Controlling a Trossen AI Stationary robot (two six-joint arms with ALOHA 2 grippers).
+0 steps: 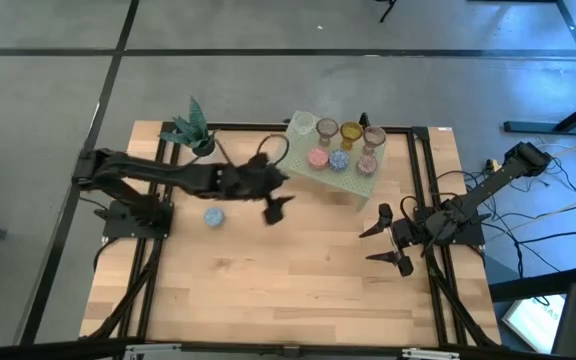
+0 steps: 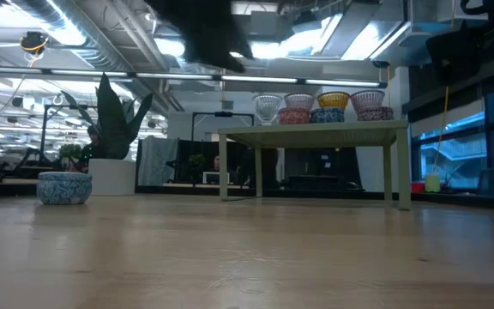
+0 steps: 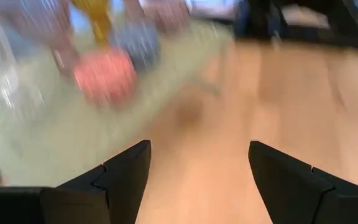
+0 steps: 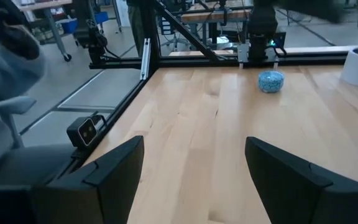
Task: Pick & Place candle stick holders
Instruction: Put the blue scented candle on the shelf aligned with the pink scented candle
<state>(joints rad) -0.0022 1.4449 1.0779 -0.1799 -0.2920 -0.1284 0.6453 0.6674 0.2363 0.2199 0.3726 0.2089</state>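
- Left gripper hangs over the table's middle, just off the green rack; fingers wide apart, nothing between them.
- Seven holders sit on the rack top: clear one, amber one, pink one etc.
- One blue holder is alone on the wood, near the left arm's base, well apart from the rack.
- Right gripper waits at the right side, fingers apart, empty.
- Judgement: blue one's next. Left arm should swing back, come straight down w/ fingers straddling the rim, close gently – it's glass & may slip – then lift clear before crossing, minding the potted plant.
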